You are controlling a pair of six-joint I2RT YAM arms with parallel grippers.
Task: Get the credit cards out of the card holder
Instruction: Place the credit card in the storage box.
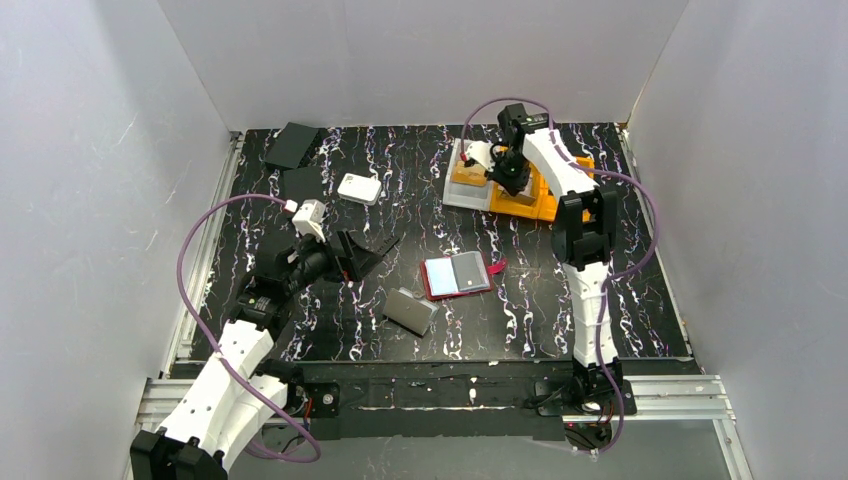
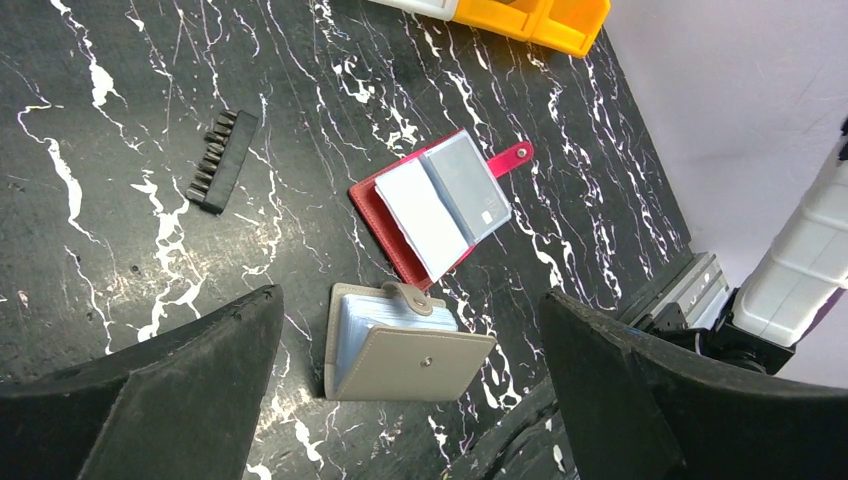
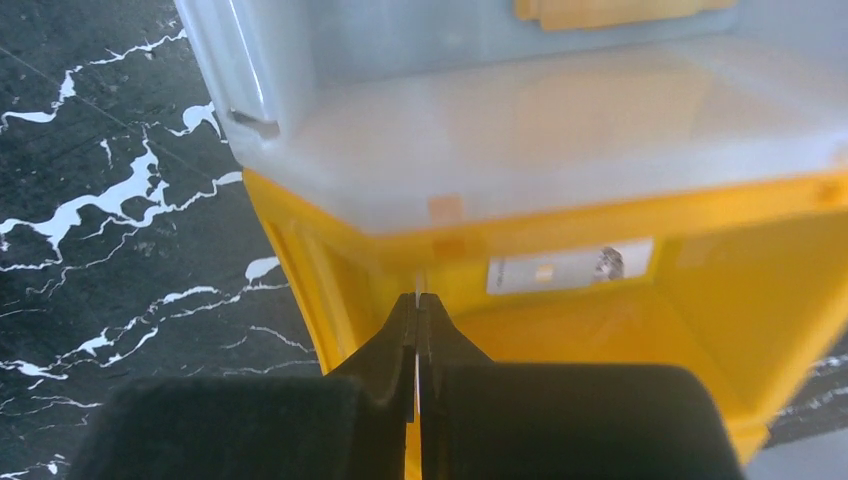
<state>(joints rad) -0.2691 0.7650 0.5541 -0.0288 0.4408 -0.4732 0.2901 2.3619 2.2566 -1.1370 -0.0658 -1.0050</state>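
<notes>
**Two tools, one spread and one pressed together**

We see the right tool (image 3: 417, 298) with its fingers pressed together over the yellow bin (image 3: 300, 240) at the far right of the table (image 1: 520, 320). A thin pale line shows between the fingertips, and we cannot tell what it is. One pale credit card (image 3: 570, 268) leans against the yellow bin's inner wall. Just beyond it, touching, sits a translucent white bin (image 3: 500, 130) with something orange at its far edge (cut off by the frame).

The left tool (image 1: 370, 242) hangs spread wide above the table's left half, holding nothing. Below it lies a partly open grey case (image 2: 400, 345), and just beyond that the red card holder (image 2: 375, 205), lying open with its snap tab pointing away. A silver-grey card (image 2: 468, 185) sits in its right clear sleeve; the left page looks white.

Further left lies a small black bit holder (image 2: 222, 160), and towards the back a white rounded box (image 1: 359, 188).
</notes>
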